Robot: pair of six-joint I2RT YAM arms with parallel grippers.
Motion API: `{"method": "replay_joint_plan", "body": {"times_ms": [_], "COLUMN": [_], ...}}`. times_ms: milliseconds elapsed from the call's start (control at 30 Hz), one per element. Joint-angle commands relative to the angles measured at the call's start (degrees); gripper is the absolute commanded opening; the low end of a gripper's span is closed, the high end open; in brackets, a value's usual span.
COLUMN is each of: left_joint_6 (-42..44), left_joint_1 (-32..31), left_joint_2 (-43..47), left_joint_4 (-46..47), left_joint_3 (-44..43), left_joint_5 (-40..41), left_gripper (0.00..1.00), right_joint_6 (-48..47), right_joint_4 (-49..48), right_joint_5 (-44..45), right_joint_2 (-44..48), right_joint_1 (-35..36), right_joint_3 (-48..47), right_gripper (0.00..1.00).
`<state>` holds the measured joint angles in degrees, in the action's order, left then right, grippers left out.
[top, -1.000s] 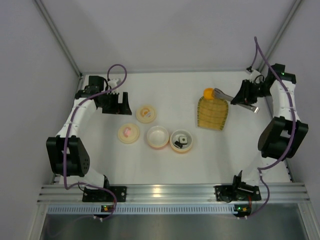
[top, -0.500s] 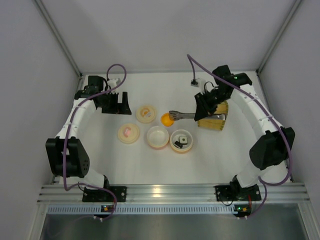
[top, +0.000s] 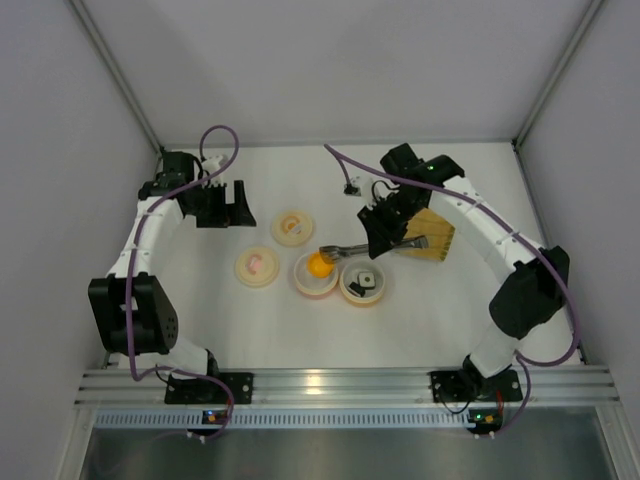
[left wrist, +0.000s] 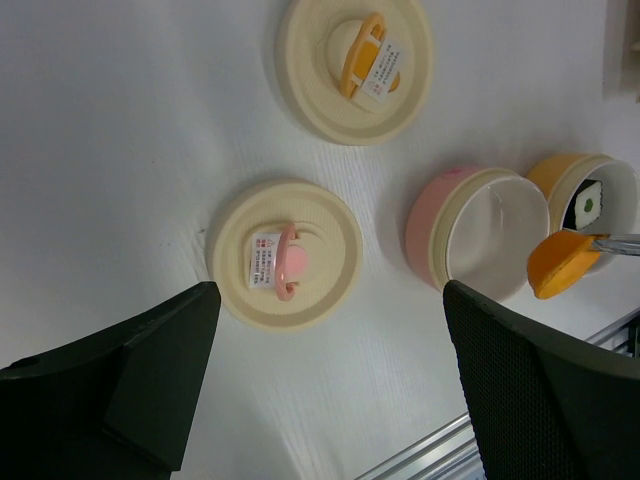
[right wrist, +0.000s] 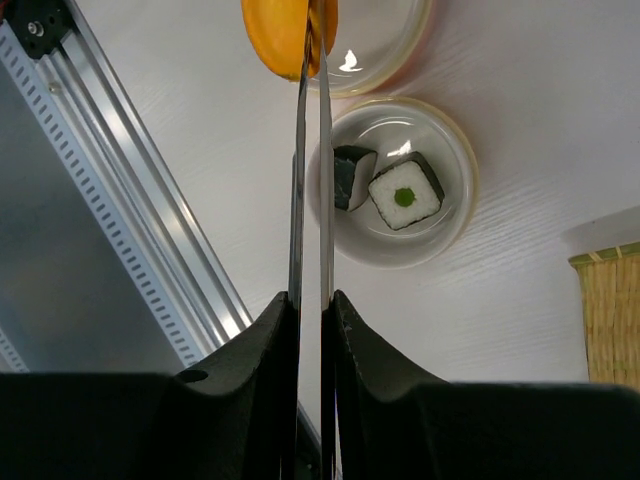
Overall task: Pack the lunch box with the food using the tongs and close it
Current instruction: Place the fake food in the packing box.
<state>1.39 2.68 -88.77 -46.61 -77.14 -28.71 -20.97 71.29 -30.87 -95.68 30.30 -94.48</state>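
Observation:
My right gripper is shut on the silver tongs, which point left. The tong tips pinch the orange ball just over the pink bowl of the lunch box. Beside it, the orange bowl holds two sushi pieces. Far off at the back left, my left gripper hangs wide open, with nothing between its fingers.
Two cream lids lie left of the bowls, one with an orange handle, one with a pink handle. A yellow bamboo mat lies under the right arm. An aluminium rail runs along the near edge.
The right arm swung left from the bamboo mat, carrying the orange ball in the tongs to above the pink bowl. The left arm barely shifted.

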Motion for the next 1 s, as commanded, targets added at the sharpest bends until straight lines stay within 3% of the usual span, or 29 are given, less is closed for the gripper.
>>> {"method": "replay_joint_plan", "body": {"times_ms": [0, 967], "left_joint_6": [-0.33, -0.07], "left_joint_1": [-0.04, -0.04], "left_joint_2": [0.18, 0.09], "left_joint_4": [0.99, 1.87], "left_joint_3": [-0.64, 0.06], "left_joint_5": [-2.05, -2.23], "left_gripper": [0.98, 0.98], "right_joint_6": [0.05, -0.38], "right_joint_4": [-4.40, -7.74], "right_joint_5": [2.04, 6.88], "right_joint_2": [-1.61, -9.97], "right_joint_1": [1.86, 7.22], "right_joint_3": [-0.44, -3.87], "right_gripper": [0.15, 0.19]}}
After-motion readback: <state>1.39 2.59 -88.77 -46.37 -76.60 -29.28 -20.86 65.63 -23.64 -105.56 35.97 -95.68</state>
